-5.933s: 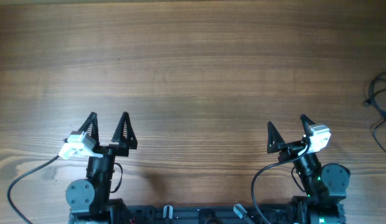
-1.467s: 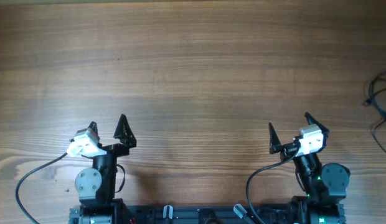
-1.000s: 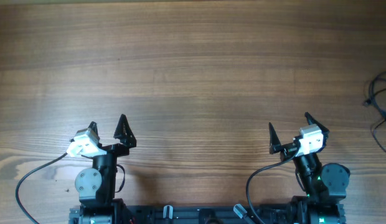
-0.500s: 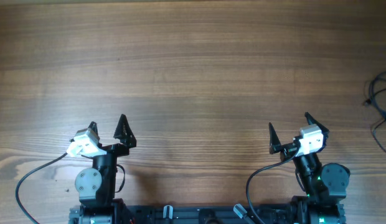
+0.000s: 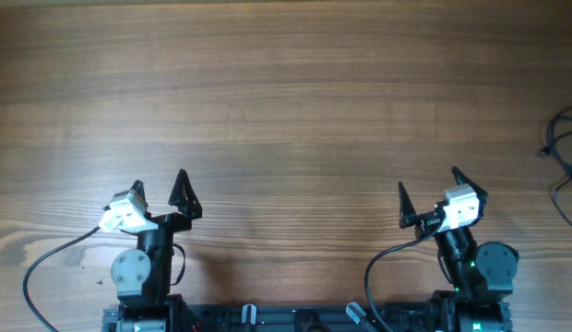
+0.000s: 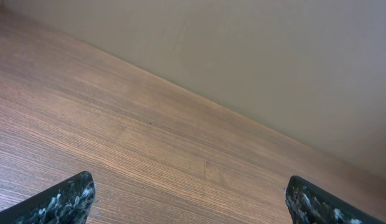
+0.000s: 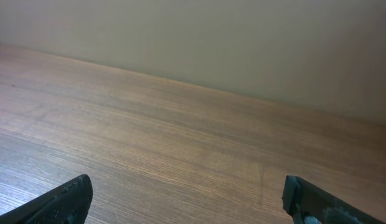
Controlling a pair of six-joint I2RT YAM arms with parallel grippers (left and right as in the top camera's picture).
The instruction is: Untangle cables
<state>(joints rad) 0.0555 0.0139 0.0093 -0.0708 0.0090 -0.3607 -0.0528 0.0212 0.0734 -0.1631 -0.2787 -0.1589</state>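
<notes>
The wooden surface (image 5: 286, 92) fills the overhead view, its brown grain running left to right, with paler streaks near the lower left corner.

At lower left, the left claw (image 5: 159, 189) points up the frame with its two dark fingers spread wide and nothing between them. One finger is partly covered by the white camera block (image 5: 123, 210) on the wrist. A thick black wire (image 5: 46, 267) curves from that arm down towards the bottom edge. In the left wrist view only the speckled tips of the left claw (image 6: 190, 199) show, in the bottom corners, with bare wood between them. Beyond the far edge of the surface stands a plain beige wall (image 6: 274, 56).

At lower right, the right claw (image 5: 431, 189) is likewise spread and empty, tilted slightly to the left, with its own white camera block (image 5: 459, 205) and a black wire (image 5: 383, 263) looping below it. The right wrist view shows the right claw (image 7: 190, 196) only as dark tips at the bottom corners, above wood and the same plain wall (image 7: 193, 37).

The cables (image 5: 547, 150) lie at the far right edge of the surface, well apart from both claws. Only thin dark loops show; the rest is cut off by the frame, so how tangled they are cannot be told. Both arm bases are cut off at the bottom edge.
</notes>
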